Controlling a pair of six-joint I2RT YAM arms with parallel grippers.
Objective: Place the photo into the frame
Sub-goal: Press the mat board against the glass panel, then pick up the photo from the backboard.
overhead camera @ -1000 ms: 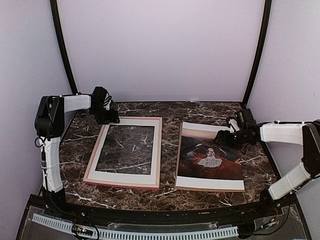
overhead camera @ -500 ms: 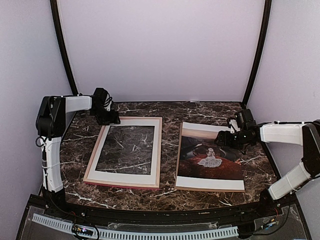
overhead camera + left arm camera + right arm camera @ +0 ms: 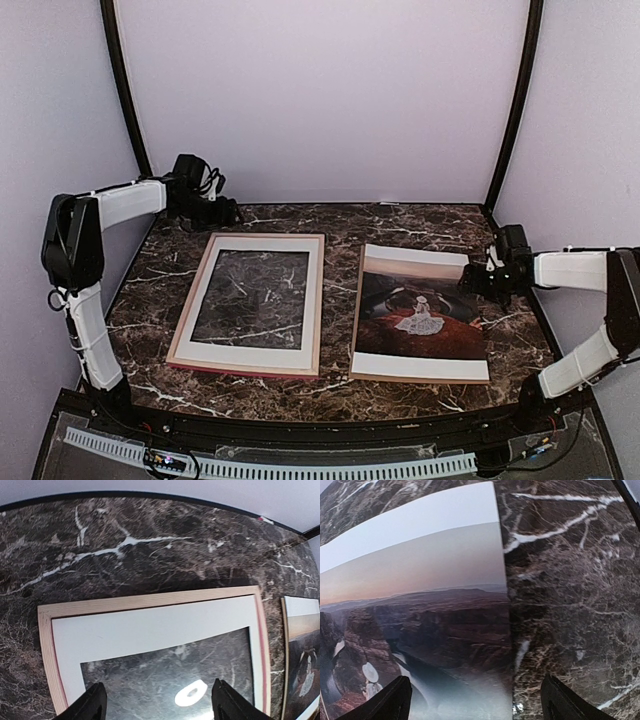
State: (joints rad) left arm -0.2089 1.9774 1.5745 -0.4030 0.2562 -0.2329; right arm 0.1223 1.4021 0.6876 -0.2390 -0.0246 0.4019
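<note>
— Where is the photo (image 3: 420,315) right now?

— Flat and face up on the marble table (image 3: 340,222), just to the right of the frame (image 3: 320,300), with a strip of bare stone between them. Nothing is holding it.

— And the arms?

— The right gripper (image 3: 475,700) hangs over the print's right edge with its fingers spread and nothing between them. The left gripper (image 3: 157,702) is spread wide too, above the frame's far rail, also holding nothing.

— So how would you pick it up?

— I'd say the trouble is a stiff board lying on a hard slab. I'd come in low at that right edge, ease one finger under it and pinch only the very edge. Then I'd lift slowly so the board stays level. The left arm could steady the frame.

— What's it all made of?

— The print looks smooth and slightly glossy. The frame is slim pale-pink wood with square corners, and there's a flat white mat (image 3: 250,356) inside it. A bright oval glint (image 3: 191,692) in the mat's window makes me think it's glazed.
</note>
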